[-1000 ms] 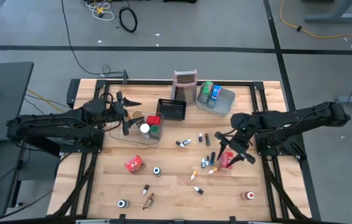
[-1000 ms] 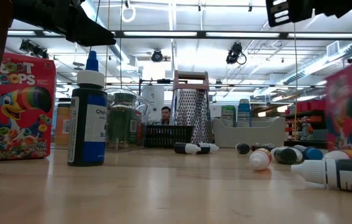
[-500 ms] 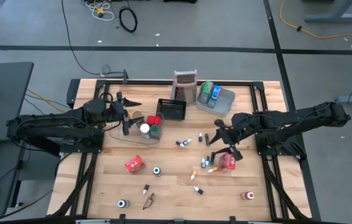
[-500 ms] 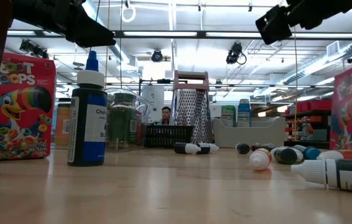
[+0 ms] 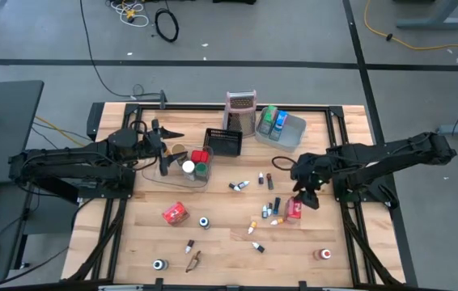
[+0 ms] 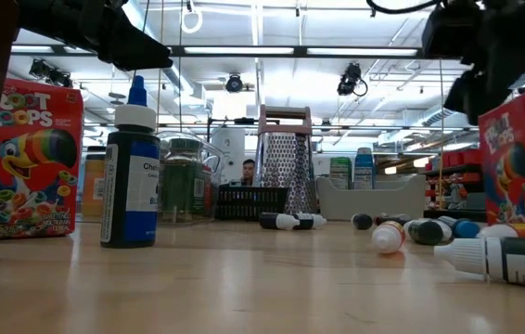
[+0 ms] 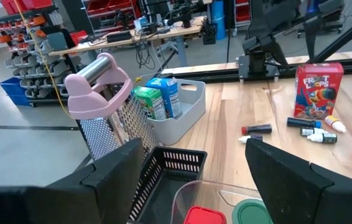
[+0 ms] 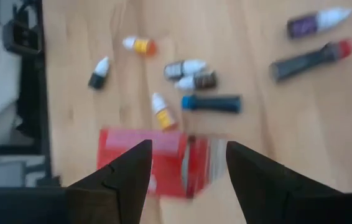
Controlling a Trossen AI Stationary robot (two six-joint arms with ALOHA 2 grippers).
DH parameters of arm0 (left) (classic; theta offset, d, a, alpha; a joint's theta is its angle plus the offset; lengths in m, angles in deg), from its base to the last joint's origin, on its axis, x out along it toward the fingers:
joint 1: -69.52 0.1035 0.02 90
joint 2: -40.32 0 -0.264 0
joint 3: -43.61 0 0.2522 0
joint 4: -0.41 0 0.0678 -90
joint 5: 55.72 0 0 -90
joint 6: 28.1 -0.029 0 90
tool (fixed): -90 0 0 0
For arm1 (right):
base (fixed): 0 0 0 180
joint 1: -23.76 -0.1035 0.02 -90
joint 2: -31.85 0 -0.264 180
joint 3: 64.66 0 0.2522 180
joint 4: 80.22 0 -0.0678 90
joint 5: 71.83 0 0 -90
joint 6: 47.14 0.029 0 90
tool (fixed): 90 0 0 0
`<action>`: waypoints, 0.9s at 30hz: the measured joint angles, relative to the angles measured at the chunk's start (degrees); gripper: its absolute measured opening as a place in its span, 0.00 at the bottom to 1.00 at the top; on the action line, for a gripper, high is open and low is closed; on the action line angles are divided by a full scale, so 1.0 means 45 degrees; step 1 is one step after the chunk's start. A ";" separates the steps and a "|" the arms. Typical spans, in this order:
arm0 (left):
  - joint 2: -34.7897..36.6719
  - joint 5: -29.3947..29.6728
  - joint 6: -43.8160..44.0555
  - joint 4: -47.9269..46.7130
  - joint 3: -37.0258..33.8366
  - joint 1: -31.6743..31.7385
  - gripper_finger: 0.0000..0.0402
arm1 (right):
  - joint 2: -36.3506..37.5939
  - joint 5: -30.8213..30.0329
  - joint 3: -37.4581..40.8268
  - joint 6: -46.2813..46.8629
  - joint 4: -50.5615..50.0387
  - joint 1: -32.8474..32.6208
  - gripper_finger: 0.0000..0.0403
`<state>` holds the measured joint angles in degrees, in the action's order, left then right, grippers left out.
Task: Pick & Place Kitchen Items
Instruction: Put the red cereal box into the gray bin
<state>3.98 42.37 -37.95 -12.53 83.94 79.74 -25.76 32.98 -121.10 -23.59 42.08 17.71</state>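
Observation:
A red cereal box (image 5: 294, 208) stands on the table's right half, also in the low view (image 6: 522, 158) and the right wrist view (image 8: 163, 163). My right gripper (image 5: 302, 194) (image 8: 188, 146) (image 6: 485, 83) is open and hangs close above it, fingers pointing down. Small colour-capped bottles (image 5: 271, 210) lie beside the box. My left gripper (image 5: 168, 149) (image 7: 191, 149) waits open over the clear tub (image 5: 182, 175), which holds a red jar (image 5: 199, 156), a white jar (image 5: 188, 167) and a green jar (image 5: 202, 170).
At the far edge stand a silvery grater (image 5: 241, 111), a black mesh basket (image 5: 222, 141) and a grey tray (image 5: 292, 133) with green and blue packets. A second red box (image 5: 175, 212), loose jars (image 5: 204, 222) (image 5: 159, 264) (image 5: 322, 255) and more bottles (image 5: 241, 186) are scattered about.
My right gripper has turned at the wrist, swung briefly toward the far edge, then come back and sunk lower over the red cereal box. Its fingers stay apart. The left arm has kept still.

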 joint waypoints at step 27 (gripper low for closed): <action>-0.0002 0.0001 0.1039 -0.0002 0.0000 0.0000 0.72 | -0.0034 0.1013 0.1252 -0.1928 0.0550 -0.0015 0.04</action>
<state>3.97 42.38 -33.27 -12.54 83.94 79.74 -25.91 37.54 -115.46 -32.26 44.55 17.65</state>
